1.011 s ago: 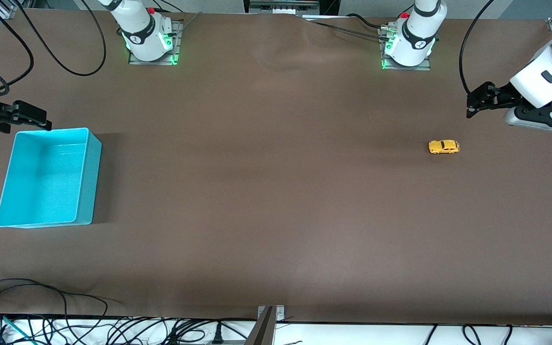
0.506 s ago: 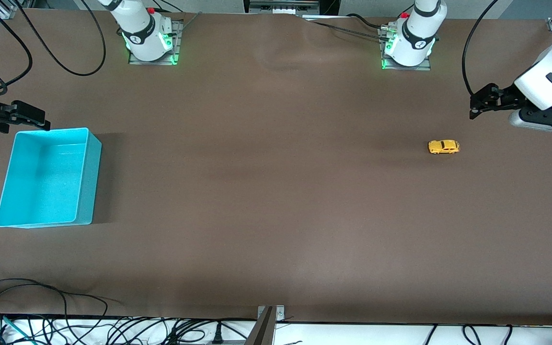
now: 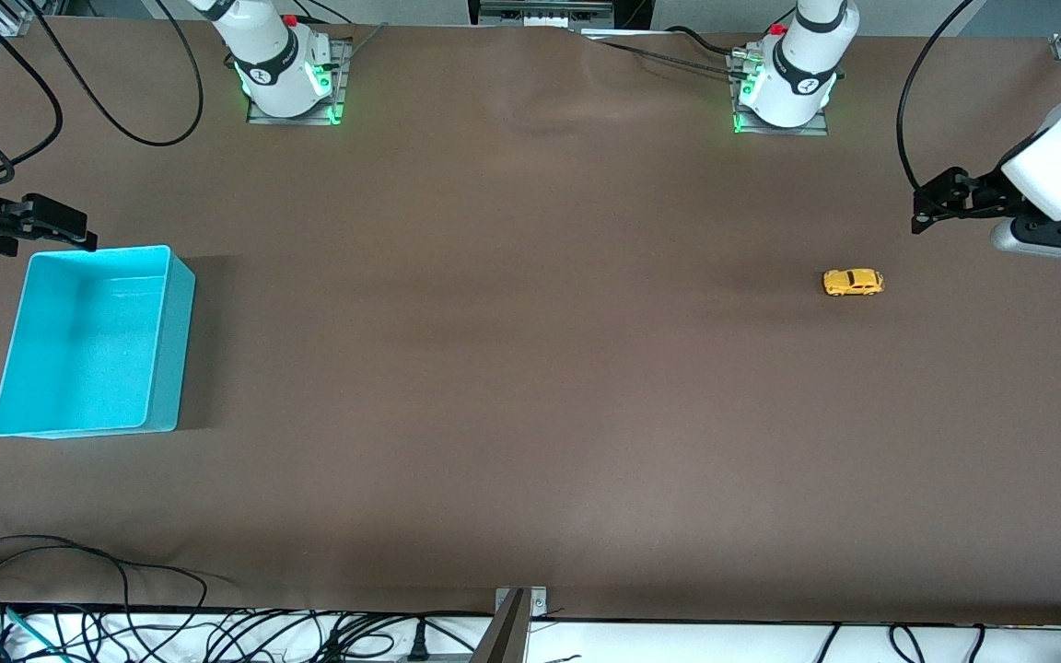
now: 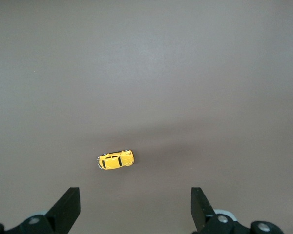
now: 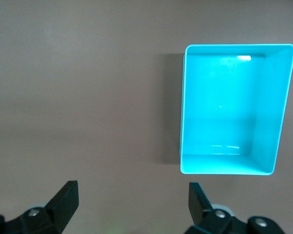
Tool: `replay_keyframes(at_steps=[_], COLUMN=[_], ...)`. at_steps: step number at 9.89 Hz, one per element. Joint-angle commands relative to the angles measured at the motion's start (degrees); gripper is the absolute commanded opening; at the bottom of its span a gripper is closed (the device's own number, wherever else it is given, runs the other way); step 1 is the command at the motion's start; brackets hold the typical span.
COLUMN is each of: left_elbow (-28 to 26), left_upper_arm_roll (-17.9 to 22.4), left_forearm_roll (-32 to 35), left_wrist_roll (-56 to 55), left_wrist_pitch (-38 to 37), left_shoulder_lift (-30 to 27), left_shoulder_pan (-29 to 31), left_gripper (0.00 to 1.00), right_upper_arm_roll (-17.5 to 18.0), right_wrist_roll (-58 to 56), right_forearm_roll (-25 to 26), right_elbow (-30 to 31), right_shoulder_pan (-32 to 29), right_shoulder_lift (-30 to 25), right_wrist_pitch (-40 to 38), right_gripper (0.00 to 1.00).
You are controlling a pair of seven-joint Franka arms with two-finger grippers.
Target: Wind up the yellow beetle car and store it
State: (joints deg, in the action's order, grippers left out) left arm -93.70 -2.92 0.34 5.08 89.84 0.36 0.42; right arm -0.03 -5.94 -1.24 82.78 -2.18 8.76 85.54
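The yellow beetle car (image 3: 853,282) stands on its wheels on the brown table, toward the left arm's end. In the left wrist view the yellow beetle car (image 4: 115,159) lies just ahead of my left gripper (image 4: 134,200), closer to one finger than the other. That left gripper (image 3: 919,214) hangs open in the air beside the car with nothing between its fingers. My right gripper (image 3: 79,235) waits open and empty by a corner of the turquoise bin (image 3: 93,341). The right wrist view shows the right gripper (image 5: 132,192) over bare table beside the empty turquoise bin (image 5: 224,112).
Both arm bases (image 3: 286,78) (image 3: 784,87) are bolted along the table's edge by the robots. Black cables (image 3: 79,589) trail over the table's edge nearest the front camera. Brown tabletop (image 3: 512,322) stretches between the bin and the car.
The left hand has drifted slightly toward the left arm's end of the table, fingers still spread. The right gripper, the car and the bin have not moved.
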Motion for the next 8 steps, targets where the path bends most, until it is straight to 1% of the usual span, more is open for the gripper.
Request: replay_keyframes(at_steps=[1,2,3,4,5,6,7,8], left_elbow=[1.68,0.9,0.37,-0.16,-1.03,-3.83,-8.47,-12.43], left_upper_arm_roll=[-0.07,-0.07,-0.07,-0.07,-0.07,-0.07,-0.42,-0.51], left_forearm_roll=[-0.7,-0.78,-0.78,-0.7,-0.7,0.0,3.57,4.39], left_wrist_roll=[1.68,2.82,9.18,18.9,25.26,30.81,33.91,37.94], left_wrist_pitch=[-0.81,-0.72,-0.81,-0.72,-0.72,-0.02,2.16,4.96], left_shoulder_lift=[0.87,0.69,0.87,1.22,1.65,1.66,0.88,-0.35], left_shoulder_pan=[0.64,1.07,1.25,2.38,3.87,4.67,4.77,4.77], left_gripper=[1.0,1.0,1.0,1.0,1.0,1.0,1.0,1.0], right_upper_arm_roll=[0.12,0.12,0.03,-0.06,-0.06,-0.06,0.03,-0.06], right_wrist_roll=[-0.39,-0.22,-0.04,-0.3,0.05,-0.04,-0.21,-0.74], right_forearm_roll=[0.27,0.27,0.27,0.27,0.27,0.27,0.36,0.27], right_elbow=[-1.04,-0.95,-1.13,-1.13,-1.13,-1.13,-0.95,-0.95], right_shoulder_pan=[-0.28,-0.36,-0.28,-0.36,-0.45,-0.28,-0.19,-0.36], right_shoulder_lift=[0.82,1.08,1.0,1.0,1.08,1.08,1.08,1.08], right_wrist_pitch=[-0.29,-0.81,-0.81,-0.46,-0.46,-0.37,-0.89,-0.99], right_gripper=[1.0,1.0,1.0,1.0,1.0,1.0,1.0,1.0])
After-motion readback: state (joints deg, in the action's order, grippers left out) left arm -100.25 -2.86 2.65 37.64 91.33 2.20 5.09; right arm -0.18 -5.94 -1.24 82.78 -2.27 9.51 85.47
